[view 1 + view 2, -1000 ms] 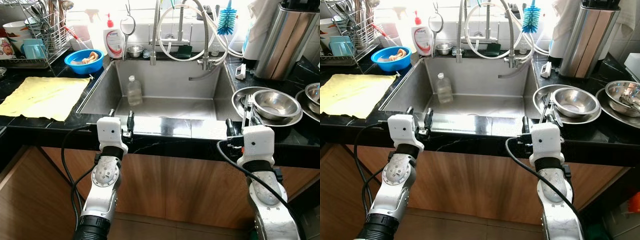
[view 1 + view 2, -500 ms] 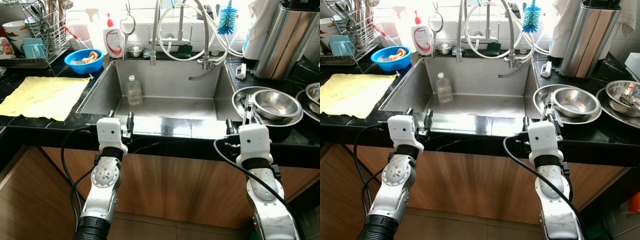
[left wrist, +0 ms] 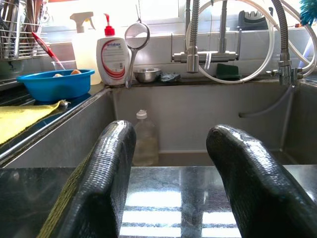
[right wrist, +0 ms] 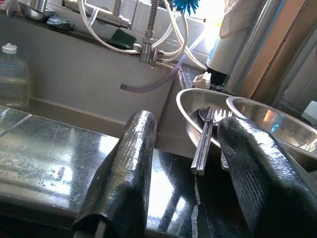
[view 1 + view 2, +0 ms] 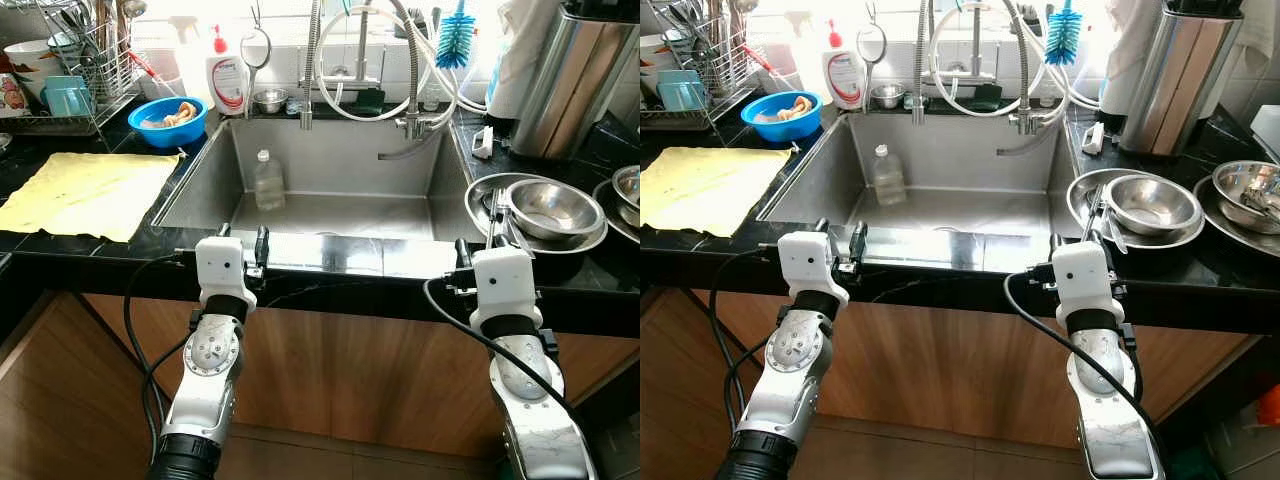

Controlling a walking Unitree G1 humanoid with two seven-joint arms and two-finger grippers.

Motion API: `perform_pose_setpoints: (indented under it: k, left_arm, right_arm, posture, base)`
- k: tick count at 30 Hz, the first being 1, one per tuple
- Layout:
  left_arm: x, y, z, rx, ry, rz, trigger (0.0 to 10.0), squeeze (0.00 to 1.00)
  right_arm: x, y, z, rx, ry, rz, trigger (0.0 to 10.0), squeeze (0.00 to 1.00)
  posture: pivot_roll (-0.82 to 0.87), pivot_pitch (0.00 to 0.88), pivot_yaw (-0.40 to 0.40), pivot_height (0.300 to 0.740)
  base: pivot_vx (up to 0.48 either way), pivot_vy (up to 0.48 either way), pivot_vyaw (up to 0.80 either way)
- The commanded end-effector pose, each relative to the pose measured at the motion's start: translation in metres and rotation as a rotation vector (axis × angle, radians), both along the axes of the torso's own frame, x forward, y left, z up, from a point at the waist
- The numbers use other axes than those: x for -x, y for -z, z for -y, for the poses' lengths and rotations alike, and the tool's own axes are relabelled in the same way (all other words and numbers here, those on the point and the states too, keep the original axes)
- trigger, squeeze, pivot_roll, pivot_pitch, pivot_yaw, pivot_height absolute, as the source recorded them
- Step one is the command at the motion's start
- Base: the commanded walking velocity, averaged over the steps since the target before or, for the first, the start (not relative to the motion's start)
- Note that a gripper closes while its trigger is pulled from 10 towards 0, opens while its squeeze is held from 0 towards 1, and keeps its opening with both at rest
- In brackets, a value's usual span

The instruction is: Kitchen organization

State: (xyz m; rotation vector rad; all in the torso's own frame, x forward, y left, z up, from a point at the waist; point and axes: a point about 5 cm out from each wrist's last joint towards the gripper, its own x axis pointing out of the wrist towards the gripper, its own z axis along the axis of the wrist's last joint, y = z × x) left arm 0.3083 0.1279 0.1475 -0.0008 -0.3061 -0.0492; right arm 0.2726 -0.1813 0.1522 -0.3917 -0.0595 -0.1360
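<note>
Hovering at the sink's [image 5: 330, 215] front edge, both grippers' jaws gape wide, empty.

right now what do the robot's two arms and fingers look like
Both arms are silver metal with round joint housings and a black cuff, each topped by a white boxy wrist block. A black cable loops from each wrist. The left gripper and right gripper each have two long black fingers with a fine textured surface.

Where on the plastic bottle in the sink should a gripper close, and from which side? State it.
Probably around the narrow neck just under the white cap of the plastic bottle, coming straight down from above. It stands upright on the floor of the sink against the back wall, so its top is free while walls crowd any side approach.
</note>
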Motion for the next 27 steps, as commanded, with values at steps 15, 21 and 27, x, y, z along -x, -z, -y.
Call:
perform_pose_setpoints:
  k: [15,21,27]
  left_arm:
    - [0.0018,-0.0041,-0.0019,-0.002,-0.001,0.009,10.0,0.00]
    - [0.0017,-0.0042,-0.0021,-0.002,-0.001,0.009,10.0,0.00]
    - [0.0015,-0.0050,-0.0015,0.003,-0.002,0.014,10.0,0.00]
  right_arm:
    - [-0.0031,-0.0014,-0.0014,-0.010,0.004,0.000,0.0,0.00]
    - [-0.0033,-0.0017,-0.0017,-0.011,0.003,0.001,0.0,0.00]
    - [-0.0041,-0.0063,-0.0036,-0.021,-0.008,0.032,0.0,0.00]
  posture:
    - [-0.19,0.000,0.051,0.740]
    - [-0.19,0.000,0.051,0.740]
    - [-0.19,0.000,0.051,0.740]
  base:
    - [0.000,0.000,0.00]
    - [0.000,0.000,0.00]
    - [0.000,0.000,0.00]
